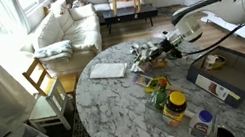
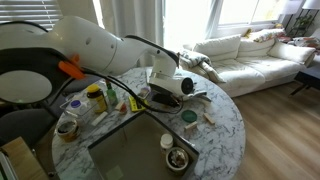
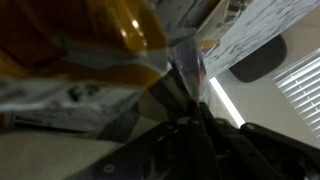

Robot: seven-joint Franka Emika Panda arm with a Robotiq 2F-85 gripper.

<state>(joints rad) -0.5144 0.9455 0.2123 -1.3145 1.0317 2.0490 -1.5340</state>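
Because the bag looks like thin, crinkly plastic, it should be light, limp and slippery; a bunched fold grips best. The gripper is closed on the bag.

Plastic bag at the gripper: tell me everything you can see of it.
The plastic bag is a crumpled, shiny, see-through pack lying on the round marble table, near the edge on the sofa side. In the wrist view its clear film is creased, with yellow-orange contents and printed paper behind it. The gripper is right at it. The dark fingers reach the film and pinch it. White papers lie beside it, apart.
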